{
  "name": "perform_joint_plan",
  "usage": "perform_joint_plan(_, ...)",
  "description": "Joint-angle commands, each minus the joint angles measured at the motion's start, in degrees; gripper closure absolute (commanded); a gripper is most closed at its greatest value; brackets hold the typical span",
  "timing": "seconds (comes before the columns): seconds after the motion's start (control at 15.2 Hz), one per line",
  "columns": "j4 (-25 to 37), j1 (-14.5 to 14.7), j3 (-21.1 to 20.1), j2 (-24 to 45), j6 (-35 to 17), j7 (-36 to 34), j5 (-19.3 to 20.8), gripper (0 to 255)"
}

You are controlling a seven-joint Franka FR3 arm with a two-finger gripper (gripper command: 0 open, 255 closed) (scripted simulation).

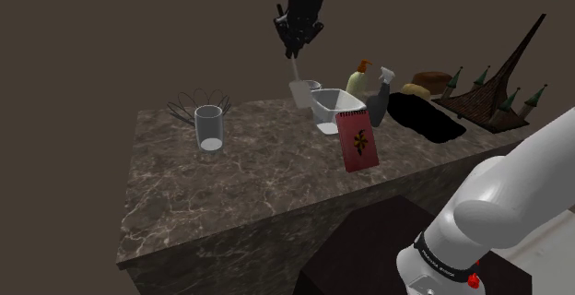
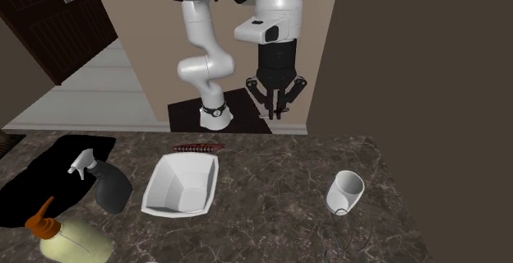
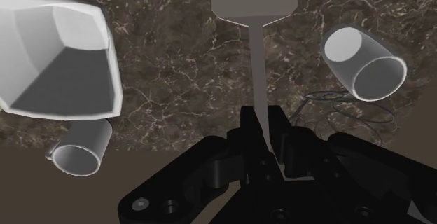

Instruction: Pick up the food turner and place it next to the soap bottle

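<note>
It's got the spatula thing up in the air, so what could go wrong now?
The jaws pinch only the thin handle end of the food turner, so the wide blade could swing or slip. The soap bottle is crowded by the spray bottle and white tub; setting it down there might knock one over.

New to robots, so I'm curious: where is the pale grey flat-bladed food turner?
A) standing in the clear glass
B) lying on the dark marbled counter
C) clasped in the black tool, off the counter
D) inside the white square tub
C: the pale grey flat-bladed food turner hangs by its thin handle, clasped in the black tool above the dark marbled counter.
</note>
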State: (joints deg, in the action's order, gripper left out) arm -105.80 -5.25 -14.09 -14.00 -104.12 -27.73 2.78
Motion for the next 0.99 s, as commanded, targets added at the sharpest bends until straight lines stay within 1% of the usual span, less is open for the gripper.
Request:
perform_joint_plan(0.0,-0.93,-0.37,0.94,-1.27,0.26,1.42,-0.36,255)
perform_joint_plan(0.46,-9.05,-2.72,7.93,-9.48,-0.18,11.05,-1.45,255)
perform_joint_plan(0.92,-13.86,-5.24,15.30,-15.00,0.21,20.53,-0.55,255)
